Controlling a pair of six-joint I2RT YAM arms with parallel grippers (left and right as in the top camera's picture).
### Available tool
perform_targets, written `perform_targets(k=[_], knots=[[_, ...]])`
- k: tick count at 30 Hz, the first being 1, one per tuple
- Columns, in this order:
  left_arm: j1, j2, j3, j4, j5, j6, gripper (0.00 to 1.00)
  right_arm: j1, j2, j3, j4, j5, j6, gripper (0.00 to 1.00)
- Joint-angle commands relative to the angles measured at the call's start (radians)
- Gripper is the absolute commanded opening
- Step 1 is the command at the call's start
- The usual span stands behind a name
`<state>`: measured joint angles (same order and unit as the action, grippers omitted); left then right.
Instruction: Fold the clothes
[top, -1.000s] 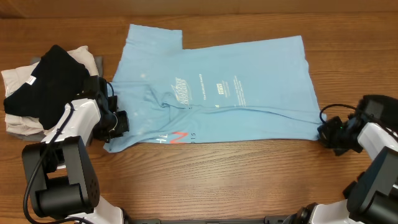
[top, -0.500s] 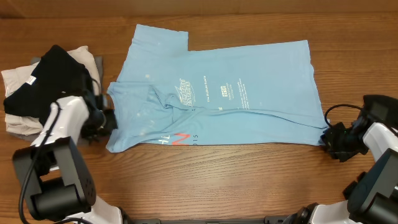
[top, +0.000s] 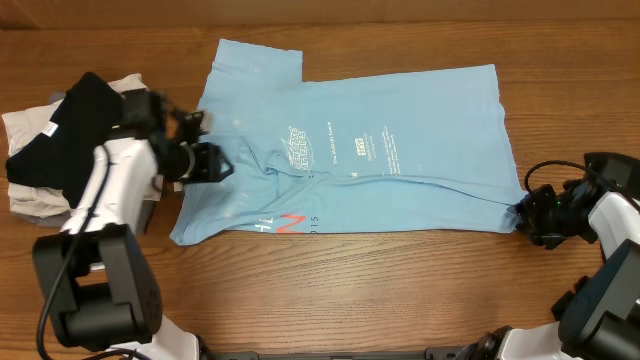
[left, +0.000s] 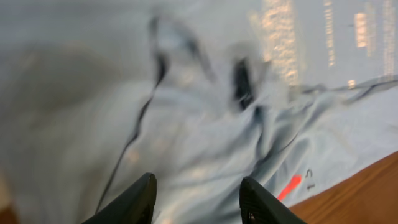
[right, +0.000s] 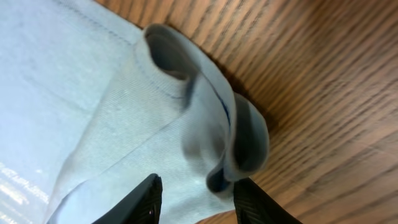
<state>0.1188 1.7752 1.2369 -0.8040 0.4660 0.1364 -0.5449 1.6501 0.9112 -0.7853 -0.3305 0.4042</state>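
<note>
The sky-blue T-shirt of the clothes lies spread on the wooden table, with white lettering and a red-orange mark facing up. My left gripper hovers open over its wrinkled left part. In the blurred left wrist view mostly blue fabric lies below the left gripper, and nothing sits between the fingers. My right gripper stands open at the shirt's lower right corner. That corner is curled up beside the right gripper, loose on the wood.
A pile of black, white and grey garments sits at the table's left edge, just behind my left arm. Bare wood runs along the front of the table and past the shirt's right side.
Both grippers have opened and let go of the shirt. The left one moved up and right over the shirt's left part. The shirt shifted slightly right before the release.
</note>
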Motion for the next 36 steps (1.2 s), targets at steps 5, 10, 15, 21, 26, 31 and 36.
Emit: perform_targets(k=[5,10,15,21,26,31,36], knots=[[-0.106,-0.009,0.018,0.181,-0.179,0.001,0.51,-0.006,-0.027,0.022,0.005,-0.056,-0.013,0.42],[-0.105,0.027,0.018,0.205,-0.182,-0.013,0.54,-0.006,-0.027,0.022,0.006,-0.061,-0.012,0.42],[-0.107,0.103,0.018,0.216,-0.136,-0.014,0.57,-0.006,-0.027,0.021,0.013,-0.069,-0.012,0.43],[-0.107,0.168,0.018,0.238,-0.114,-0.027,0.54,-0.006,-0.027,0.021,0.011,-0.073,-0.012,0.43],[-0.106,0.194,0.018,0.268,-0.114,-0.033,0.26,-0.006,-0.027,0.021,0.008,-0.075,-0.013,0.43],[-0.106,0.192,0.029,0.264,-0.109,-0.04,0.04,-0.006,-0.027,0.021,0.008,-0.075,-0.012,0.44],[-0.101,0.18,0.09,0.166,-0.171,-0.039,0.04,-0.006,-0.027,0.021,0.008,-0.075,-0.013,0.45]])
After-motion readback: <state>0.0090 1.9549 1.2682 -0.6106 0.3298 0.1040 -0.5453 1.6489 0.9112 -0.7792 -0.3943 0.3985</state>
